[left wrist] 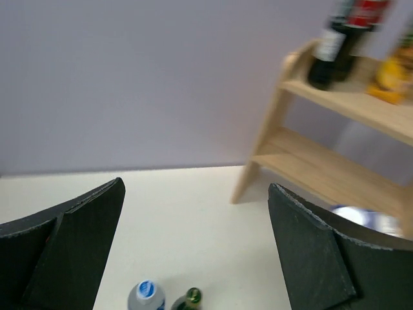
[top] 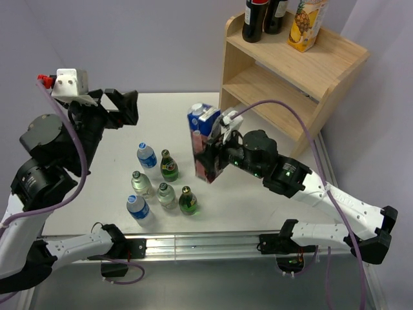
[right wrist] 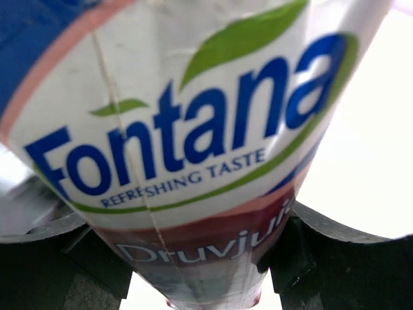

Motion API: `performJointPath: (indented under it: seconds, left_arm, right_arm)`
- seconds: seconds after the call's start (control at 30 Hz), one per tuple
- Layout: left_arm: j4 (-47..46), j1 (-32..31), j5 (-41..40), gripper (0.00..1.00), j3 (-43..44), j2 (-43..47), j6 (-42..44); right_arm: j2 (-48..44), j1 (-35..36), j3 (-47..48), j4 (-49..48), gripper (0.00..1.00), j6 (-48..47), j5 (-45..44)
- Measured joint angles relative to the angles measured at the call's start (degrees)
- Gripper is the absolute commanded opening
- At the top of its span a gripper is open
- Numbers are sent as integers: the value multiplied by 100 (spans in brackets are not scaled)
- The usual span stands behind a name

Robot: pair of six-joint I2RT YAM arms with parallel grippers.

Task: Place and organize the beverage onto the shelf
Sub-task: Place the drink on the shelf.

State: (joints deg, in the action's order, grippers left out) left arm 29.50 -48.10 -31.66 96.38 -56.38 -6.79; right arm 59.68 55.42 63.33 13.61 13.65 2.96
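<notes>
My right gripper (top: 216, 154) is shut on a blue-topped juice carton (top: 204, 143) and holds it slightly tilted over the middle of the table. In the right wrist view the carton (right wrist: 187, 142) fills the space between the fingers (right wrist: 335, 258). The wooden shelf (top: 292, 72) stands at the back right. Its top tier holds two dark cola bottles (top: 255, 19) and a yellow juice carton (top: 307, 23). My left gripper (top: 122, 106) is open and empty, raised over the table's back left. Its wrist view shows the shelf (left wrist: 322, 169) and cola bottles (left wrist: 330, 46).
Several small bottles stand in a cluster at front left: water bottles (top: 147, 156) (top: 139, 209), clear bottles (top: 140, 184) (top: 167, 194), green bottles (top: 169, 166) (top: 188, 201). Two of their tops show in the left wrist view (left wrist: 146, 294). The shelf's lower tier (top: 274, 90) is bare.
</notes>
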Motion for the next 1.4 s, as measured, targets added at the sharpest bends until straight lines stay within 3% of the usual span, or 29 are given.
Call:
performJointPath:
  seconds: [0.13,0.3,0.53,0.67,0.87,1.07,1.4]
  left_arm:
    - [192,702,-732,100,-201,-101,-365]
    - [483,1803,-748,99,-809,-140,-951]
    - [723,1954,-835,99,-2706,901,-1569]
    - [776,1958,-1163,99,-3453,1515,-1742]
    - [549,1963,-1014,99,-4356,2295,-1860]
    - [457,1963,-977,100,-4404,2461,-1947]
    - [398,1980,-857,99,-4461,2594,-1965]
  right_arm:
    - [212,-127,739,638,5,-501,-1827]
    - [1110,-479,2457,903,4,-1187,-3602]
    - [1718,-1073,3663,162,4,-2218,-5080]
    - [2120,-1530,4299,-208,4,-2699,-5595]
    - [2791,-2057,5331,-409,3,-3104,-6092]
    - [3375,-2376,6059,-756,3,-3480,-6277]
    - [4229,-2942,6247,-1207,2,-3821,-6391]
